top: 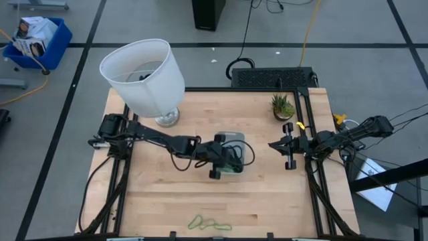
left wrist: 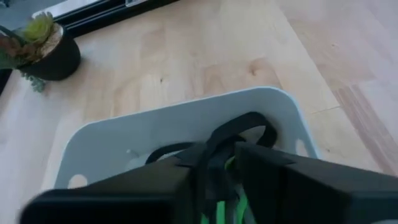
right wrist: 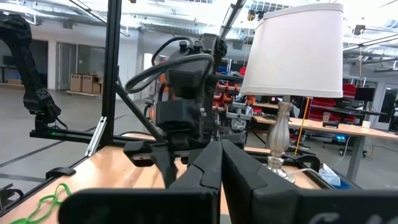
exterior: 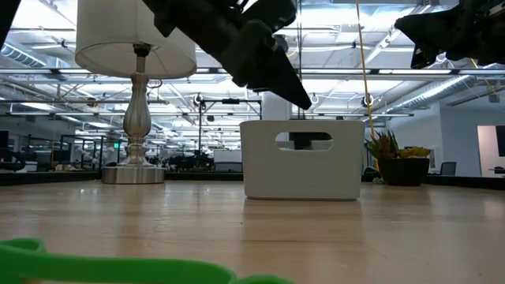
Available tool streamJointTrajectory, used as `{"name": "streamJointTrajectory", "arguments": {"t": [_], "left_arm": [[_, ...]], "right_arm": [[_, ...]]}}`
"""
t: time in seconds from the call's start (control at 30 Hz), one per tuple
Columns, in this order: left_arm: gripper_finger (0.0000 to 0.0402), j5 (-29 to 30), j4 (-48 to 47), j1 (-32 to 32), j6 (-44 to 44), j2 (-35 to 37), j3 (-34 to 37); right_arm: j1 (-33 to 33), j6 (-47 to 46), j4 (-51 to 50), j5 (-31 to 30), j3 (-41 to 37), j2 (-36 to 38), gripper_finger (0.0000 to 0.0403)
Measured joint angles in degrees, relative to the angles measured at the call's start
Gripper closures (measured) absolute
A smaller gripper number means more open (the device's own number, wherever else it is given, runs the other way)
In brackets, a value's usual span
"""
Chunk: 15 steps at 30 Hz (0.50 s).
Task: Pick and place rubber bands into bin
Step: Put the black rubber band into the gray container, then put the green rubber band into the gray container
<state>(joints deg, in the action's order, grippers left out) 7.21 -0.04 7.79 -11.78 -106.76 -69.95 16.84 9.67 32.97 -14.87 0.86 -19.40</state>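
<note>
The left gripper [top: 225, 163] is hanging over the bin [left wrist: 273, 106] mid-worktop, having let go of a black rubber band [left wrist: 239, 127] (green ones [top: 208, 223] are lying at the front edge). The right gripper [top: 289, 148] is waiting closed.

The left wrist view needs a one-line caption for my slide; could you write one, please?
Left gripper releases a black rubber band above the bin.

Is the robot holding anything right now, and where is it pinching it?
The left gripper has let go of a black rubber band over the bin. The right gripper holds nothing.
</note>
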Motion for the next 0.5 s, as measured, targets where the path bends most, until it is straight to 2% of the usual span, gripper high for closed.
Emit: {"name": "streamJointTrajectory", "arguments": {"t": [0.2, 0.3, 0.4, 0.5], "left_arm": [[0.0224, 0.1, -0.14, 0.6, -0.12, 0.0, 0.0], [0.0199, 0.28, -0.72, 0.85, -0.69, 0.21, 0.0], [0.021, 2.61, -4.14, 2.09, -2.17, 3.12, 0.11], [0.0264, 8.37, -8.83, 4.27, -3.64, 7.77, 0.02]], "right_arm": [[0.0, -0.47, -0.25, 0.02, 0.0, 0.0, 0.0403], [0.02, -1.05, -0.33, 0.0, 0.0, 0.0, 0.0403], [0.02, -1.18, -1.26, 0.01, 0.0, 0.0, 0.0403], [0.02, -1.51, -2.71, 0.0, 0.0, -0.04, 0.0403]]}}
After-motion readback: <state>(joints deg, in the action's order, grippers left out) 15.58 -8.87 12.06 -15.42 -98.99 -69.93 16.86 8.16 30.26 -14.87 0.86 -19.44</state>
